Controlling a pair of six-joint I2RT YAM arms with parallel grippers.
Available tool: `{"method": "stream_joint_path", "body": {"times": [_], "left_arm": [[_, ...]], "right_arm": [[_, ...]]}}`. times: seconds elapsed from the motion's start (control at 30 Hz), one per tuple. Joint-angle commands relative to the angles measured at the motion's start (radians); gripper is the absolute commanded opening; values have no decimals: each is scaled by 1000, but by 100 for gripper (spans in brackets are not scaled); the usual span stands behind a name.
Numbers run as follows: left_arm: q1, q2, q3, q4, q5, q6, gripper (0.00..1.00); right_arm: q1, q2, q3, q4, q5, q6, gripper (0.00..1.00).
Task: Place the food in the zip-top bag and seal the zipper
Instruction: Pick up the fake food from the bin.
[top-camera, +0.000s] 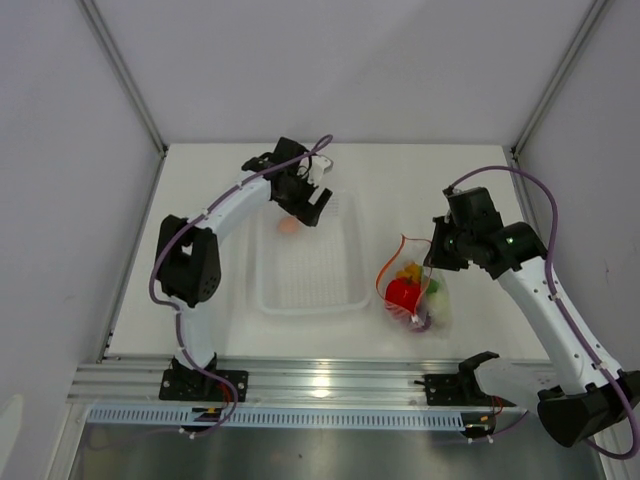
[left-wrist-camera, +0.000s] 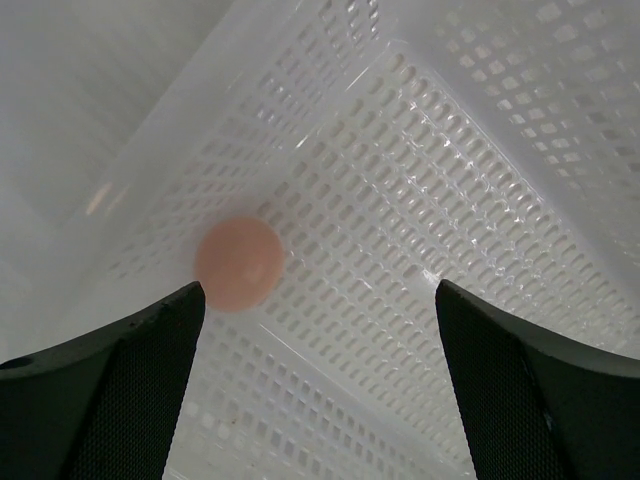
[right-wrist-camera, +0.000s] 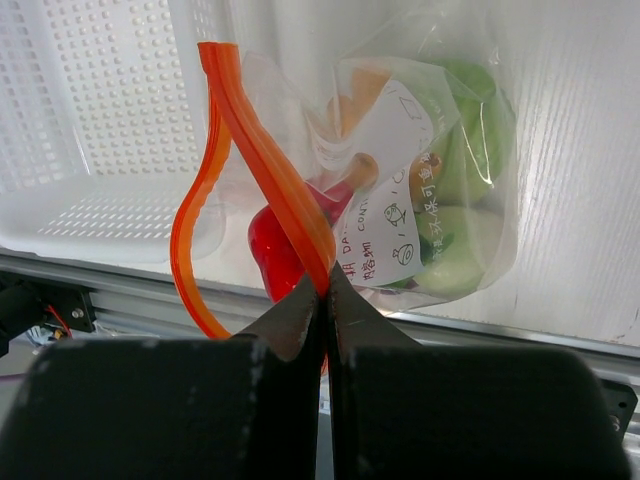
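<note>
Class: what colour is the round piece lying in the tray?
The round piece is pale pink, clearest in the left wrist view.

My left arm reaches toward the table's far edge, elbow bent and wrist tipped down. The left gripper hangs with its jaws spread wide, holding nothing. My right arm leans in from the near right corner, and the right gripper is pinched tight on the zipper.
</note>
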Motion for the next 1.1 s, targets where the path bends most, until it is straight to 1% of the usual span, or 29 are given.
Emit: {"method": "stream_joint_path", "body": {"times": [0.0,0.1,0.27,0.33,0.5,0.6,0.7,0.87,1.07], "left_arm": [[23,11,-7,-2,74,-19,97],[36,53,32,-28,61,-44,97],[83,114,71,-62,143,-76,97],[92,132,83,-63,149,-78,97],[102,157,102,-49,104,-105,97],[106,174,109,-72,94,-114,97],[102,169,86,-80,113,-125,96],[70,91,16,-25,137,-156,96],[37,28,-82,21,116,-214,95]], "right_arm": [[-5,5,32,29,-10,-29,0],[-7,3,13,46,-13,-27,0],[-10,16,-12,78,-36,-21,0],[-8,22,-12,83,-35,-25,0],[-8,42,-4,92,-32,-30,0],[-12,43,-15,101,-33,-30,0],[-10,42,-32,112,-42,-22,0],[-10,28,-46,124,-61,-12,0],[-10,-6,-53,108,-55,-9,0]]}}
